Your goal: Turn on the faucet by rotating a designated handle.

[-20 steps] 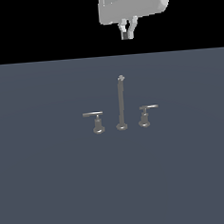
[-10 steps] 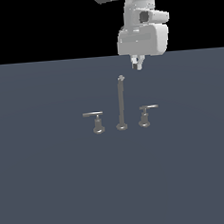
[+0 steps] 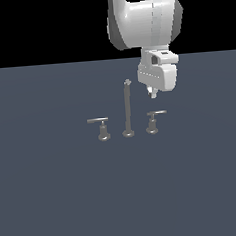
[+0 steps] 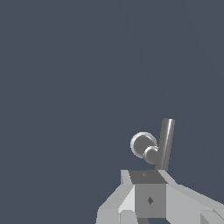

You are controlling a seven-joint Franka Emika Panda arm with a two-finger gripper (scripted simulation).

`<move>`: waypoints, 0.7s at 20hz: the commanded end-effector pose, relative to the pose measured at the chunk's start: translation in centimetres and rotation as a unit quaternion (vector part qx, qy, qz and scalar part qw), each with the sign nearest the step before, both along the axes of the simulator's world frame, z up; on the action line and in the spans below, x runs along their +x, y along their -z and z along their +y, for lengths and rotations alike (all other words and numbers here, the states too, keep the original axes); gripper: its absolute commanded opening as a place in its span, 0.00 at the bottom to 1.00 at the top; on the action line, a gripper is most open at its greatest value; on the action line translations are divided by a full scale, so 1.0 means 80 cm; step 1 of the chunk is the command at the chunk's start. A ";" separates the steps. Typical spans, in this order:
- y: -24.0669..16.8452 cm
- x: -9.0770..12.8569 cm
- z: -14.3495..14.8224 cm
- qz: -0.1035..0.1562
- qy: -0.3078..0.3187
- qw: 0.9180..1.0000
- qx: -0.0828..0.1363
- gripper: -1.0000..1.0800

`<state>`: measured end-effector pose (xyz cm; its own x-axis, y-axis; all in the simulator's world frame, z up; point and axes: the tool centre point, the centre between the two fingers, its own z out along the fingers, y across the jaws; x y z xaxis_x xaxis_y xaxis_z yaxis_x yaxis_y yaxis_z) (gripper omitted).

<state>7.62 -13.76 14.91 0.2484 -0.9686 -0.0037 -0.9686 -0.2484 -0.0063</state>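
The faucet stands on the dark grey floor in the exterior view: a tall thin spout post (image 3: 127, 109) with a low lever handle on each side. The handle (image 3: 154, 121) with the shorter bar is on the exterior view's right of the post; its twin (image 3: 100, 127) is on the left. My gripper (image 3: 151, 93) hangs just above the shorter-bar handle, apart from it, fingers together and holding nothing. In the wrist view the handle's bar (image 4: 165, 142) and round base (image 4: 141, 144) lie just beyond my gripper (image 4: 148, 183).
The flat dark grey floor (image 3: 56, 195) stretches all round the faucet. My white arm (image 3: 142, 23) comes down from the top of the exterior view, above the right handle.
My arm has come down from the top of the exterior view and moved slightly right. The gripper now sits low, just above the right handle. The faucet has not moved.
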 end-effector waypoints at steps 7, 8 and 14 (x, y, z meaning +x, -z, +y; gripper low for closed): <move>0.062 0.007 -0.022 0.002 0.058 0.998 -0.002 0.00; 0.066 0.008 -0.024 0.002 0.062 0.998 -0.002 0.00; 0.075 0.008 -0.027 0.003 0.070 0.998 -0.002 0.00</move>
<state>8.21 -15.89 8.93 0.1138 -0.9935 -0.0005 -0.9935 -0.1138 0.0012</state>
